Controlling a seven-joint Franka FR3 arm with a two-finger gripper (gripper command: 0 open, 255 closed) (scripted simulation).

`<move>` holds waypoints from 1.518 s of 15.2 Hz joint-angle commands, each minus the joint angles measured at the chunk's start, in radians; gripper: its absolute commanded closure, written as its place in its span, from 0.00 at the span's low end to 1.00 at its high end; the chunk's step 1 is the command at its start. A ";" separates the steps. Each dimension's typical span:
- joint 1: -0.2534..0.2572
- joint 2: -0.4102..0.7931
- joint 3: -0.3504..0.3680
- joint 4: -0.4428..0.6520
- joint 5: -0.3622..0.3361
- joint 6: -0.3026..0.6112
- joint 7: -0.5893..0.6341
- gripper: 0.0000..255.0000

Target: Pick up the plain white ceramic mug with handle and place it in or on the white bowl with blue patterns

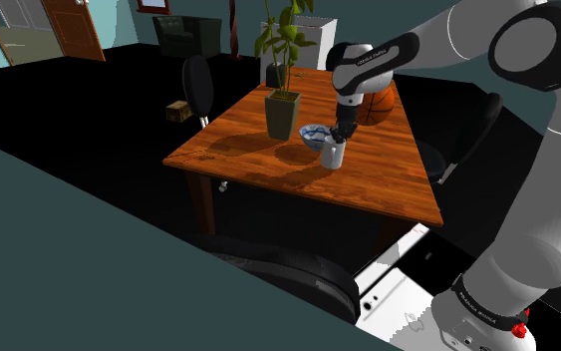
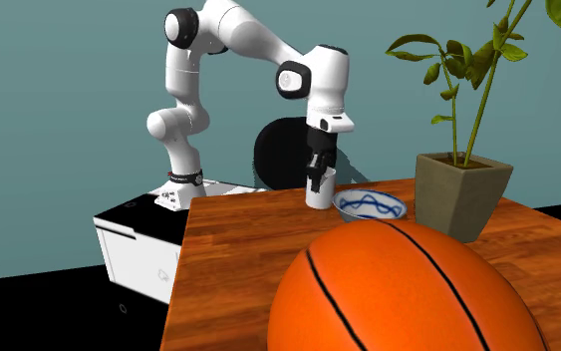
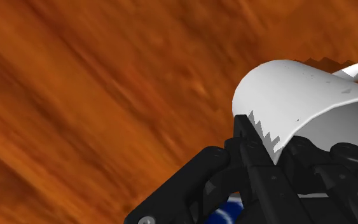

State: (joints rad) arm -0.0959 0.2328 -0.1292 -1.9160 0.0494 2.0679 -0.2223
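**Mug in the gripper, bowl yet to be reached**

In the shoulder view, the arm is reaching over the wooden table (image 1: 268, 165), and the black gripper (image 1: 340, 137) is pointing down onto the top of the white mug (image 1: 333, 155). The mug is standing upright just beside the white bowl with blue patterns (image 1: 314, 134), on the side nearer the camera. A potted plant (image 1: 282, 113) is standing next to the bowl, and an orange basketball (image 1: 380, 103) is lying behind the arm.

In the second exterior view, the gripper (image 2: 318, 177) is coming down into the mug's (image 2: 319, 195) mouth and over its rim. The mug is sitting at or barely above the table (image 2: 228, 269), and whether it is lifted clear cannot be told. The bowl (image 2: 370, 206) is lying empty just to the view's right of it, with the basketball (image 2: 408, 289) looming in front.

In the wrist view, the gripper (image 3: 263, 145) is closing narrowly on the mug's (image 3: 292, 95) thin wall, one finger pressing against its outer surface; the grasp appears made.

Judging from this, the pick is nearly done. What is remaining is raising the mug, carrying it the short way over the bowl and setting it inside.
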 commanded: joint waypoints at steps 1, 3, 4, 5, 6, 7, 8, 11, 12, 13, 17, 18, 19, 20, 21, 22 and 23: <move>0.001 -0.012 0.000 0.015 -0.002 -0.026 0.003 1.00; 0.001 -0.022 -0.001 0.028 -0.004 -0.050 0.004 1.00; 0.001 -0.027 -0.001 0.035 -0.005 -0.063 0.005 1.00; 0.002 -0.032 -0.001 0.043 -0.006 -0.075 0.006 1.00; 0.002 -0.037 -0.001 0.051 -0.007 -0.087 0.006 1.00; 0.002 -0.041 -0.001 0.058 -0.008 -0.099 0.007 1.00; 0.002 -0.045 -0.002 0.067 -0.008 -0.112 0.008 1.00; 0.002 -0.057 -0.002 0.092 -0.011 -0.149 0.010 1.00; 0.002 -0.060 -0.002 0.101 -0.011 -0.161 0.010 1.00; 0.002 -0.064 -0.002 0.111 -0.012 -0.174 0.011 1.00; 0.002 -0.075 -0.003 0.151 -0.014 -0.225 0.013 1.00; 0.002 -0.077 -0.003 0.161 -0.014 -0.237 0.013 1.00; 0.002 -0.079 -0.003 0.172 -0.015 -0.250 0.013 1.00; 0.002 -0.081 -0.003 0.183 -0.015 -0.263 0.014 1.00; 0.002 -0.083 -0.003 0.194 -0.015 -0.276 0.014 1.00; 0.002 -0.084 -0.003 0.206 -0.016 -0.289 0.014 1.00; 0.002 -0.085 -0.003 0.218 -0.016 -0.302 0.015 1.00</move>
State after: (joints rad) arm -0.0940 0.1502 -0.1325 -1.7076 0.0340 1.7781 -0.2083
